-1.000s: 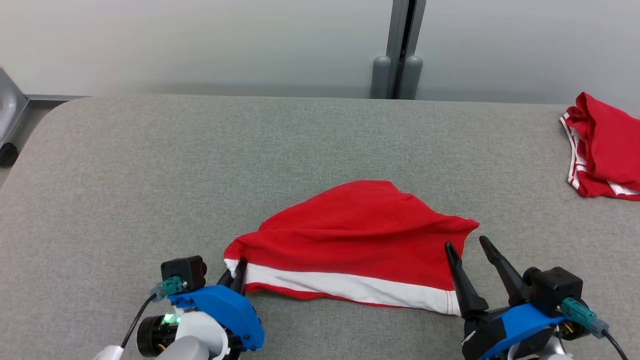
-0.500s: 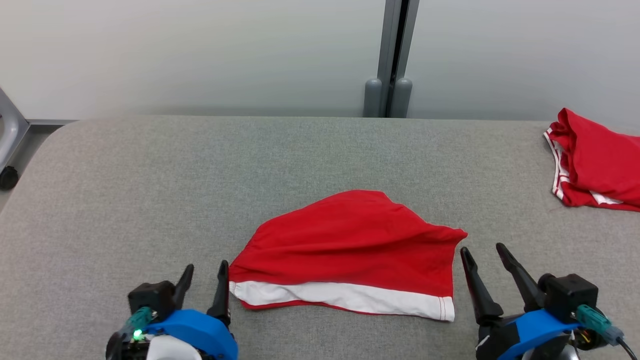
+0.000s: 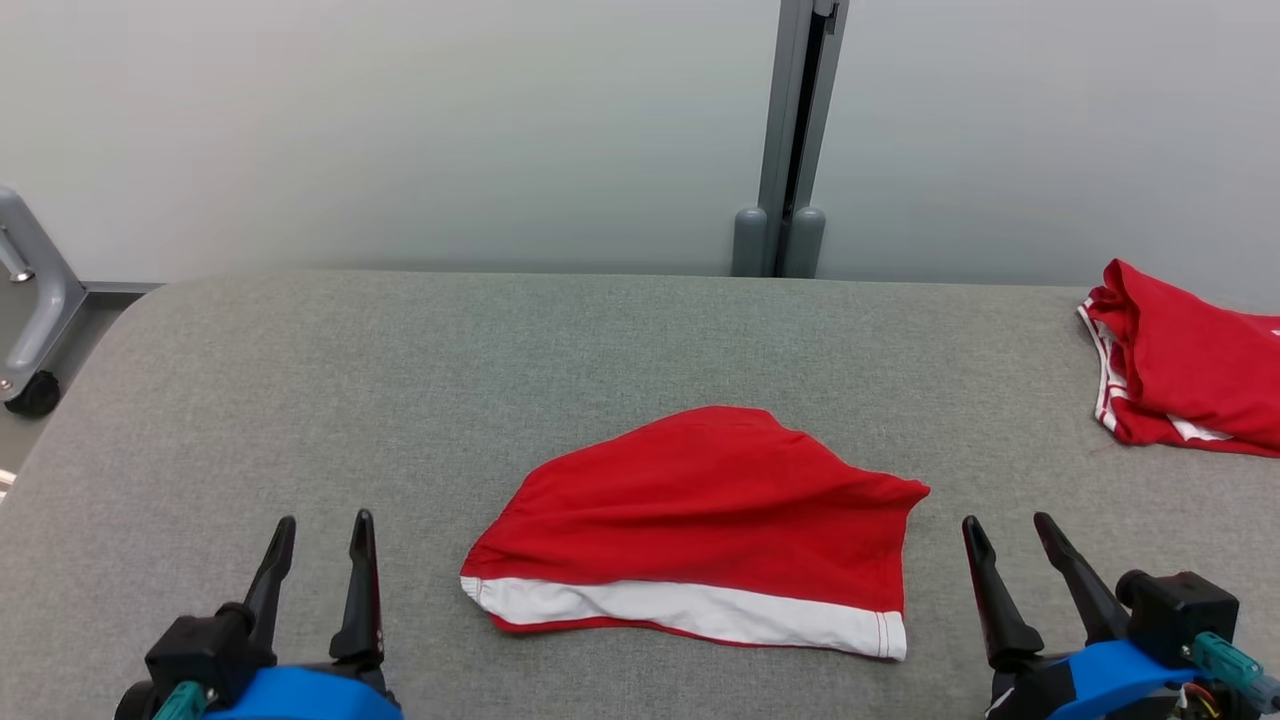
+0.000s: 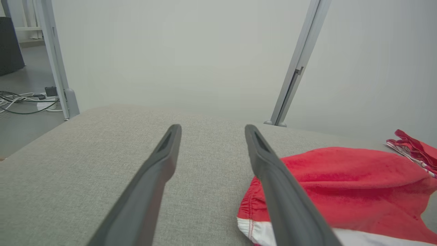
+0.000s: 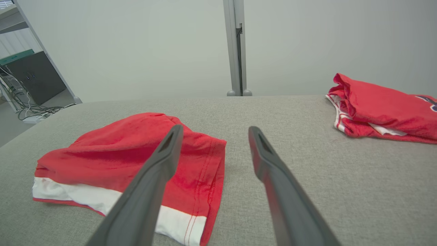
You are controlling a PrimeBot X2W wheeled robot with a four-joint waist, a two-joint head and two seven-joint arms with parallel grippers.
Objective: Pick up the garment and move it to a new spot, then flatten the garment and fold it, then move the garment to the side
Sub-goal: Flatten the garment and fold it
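Note:
The garment [image 3: 700, 530] is red with a white band along its near edge, folded and lying flat in the middle of the grey padded table [image 3: 400, 380]. It also lies at the right of the left wrist view [image 4: 341, 191] and at the left of the right wrist view [image 5: 136, 157]. My left gripper [image 3: 322, 525] stands open at the lower left, well clear of the cloth's left end. My right gripper [image 3: 1008, 527] stands open at the lower right, a short way from the cloth's right edge. Nothing is between either pair of fingers.
A second red garment with white trim [image 3: 1190, 375] lies bunched at the table's far right edge. A grey post [image 3: 790, 140] stands against the pale wall behind the table. A wheeled metal frame [image 3: 35, 300] sits off the table's left corner.
My left gripper opened, let go of the garment's left corner and drew back to the left. My right gripper pulled slightly away. The camera tilted, so the whole scene sits lower.

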